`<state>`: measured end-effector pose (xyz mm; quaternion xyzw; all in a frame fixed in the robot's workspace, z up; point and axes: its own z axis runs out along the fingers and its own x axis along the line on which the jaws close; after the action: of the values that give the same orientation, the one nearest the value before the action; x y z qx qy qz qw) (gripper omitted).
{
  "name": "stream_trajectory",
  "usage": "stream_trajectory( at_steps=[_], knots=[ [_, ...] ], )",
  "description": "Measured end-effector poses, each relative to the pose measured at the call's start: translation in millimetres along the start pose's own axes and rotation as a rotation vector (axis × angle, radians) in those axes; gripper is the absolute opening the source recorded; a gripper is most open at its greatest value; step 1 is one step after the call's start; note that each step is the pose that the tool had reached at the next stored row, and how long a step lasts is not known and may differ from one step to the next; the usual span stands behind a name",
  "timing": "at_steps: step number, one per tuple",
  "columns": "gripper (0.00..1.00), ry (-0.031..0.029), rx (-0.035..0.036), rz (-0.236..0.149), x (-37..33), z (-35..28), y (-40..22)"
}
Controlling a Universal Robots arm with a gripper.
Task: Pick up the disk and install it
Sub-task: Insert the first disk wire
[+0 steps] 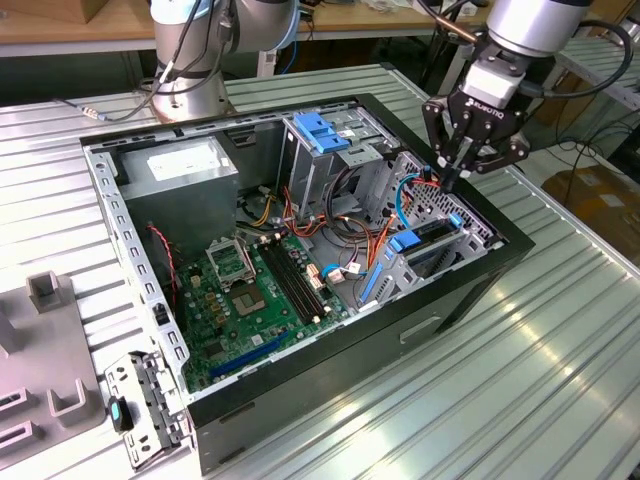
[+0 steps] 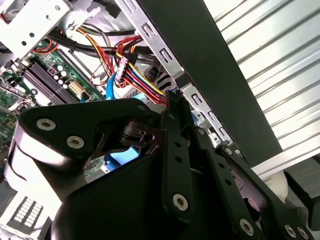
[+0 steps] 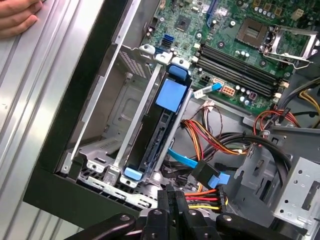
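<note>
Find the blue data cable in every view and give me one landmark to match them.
Exterior view: the blue data cable curves down beside the drive cage.
Second wrist view: the cable drops next to the coloured wire bundle.
First wrist view: it lies flat beside the drive cage.
Shared landmark: the black memory slots.

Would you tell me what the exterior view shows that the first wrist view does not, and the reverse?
The exterior view adds the arm's base, the grey power supply and the blue latch plate. The first wrist view adds a person's hand on the table and the disk standing on edge in its bay. Both share the motherboard and the tool by that bay.
</note>
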<state>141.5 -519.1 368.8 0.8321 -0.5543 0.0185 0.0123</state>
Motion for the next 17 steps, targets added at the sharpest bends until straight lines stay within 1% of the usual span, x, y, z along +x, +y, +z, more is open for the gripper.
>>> stream_trajectory(
  at_steps=[1, 2, 7, 9, 11, 13, 17],
  knots=[
    [0.17, -0.0001, -0.0006, 0.014, -0.2, 0.1, 0.4],
    [0.17, -0.0001, -0.0008, 0.019, -0.4, 0.1, 0.9],
    [0.17, -0.0001, -0.0009, 0.023, -2.3, 0.1, 5.7],
    [0.17, -0.0001, -0.0019, 0.043, -2.4, 0.3, 5.8],
    [0.17, 0.0001, -0.0040, 0.086, -2.5, 0.5, 5.9],
    [0.17, 0.0000, -0.0061, 0.113, -2.4, 0.8, 5.8],
    [0.17, 0.0009, -0.0078, 0.130, -2.3, 1.1, 5.3]
  ],
)
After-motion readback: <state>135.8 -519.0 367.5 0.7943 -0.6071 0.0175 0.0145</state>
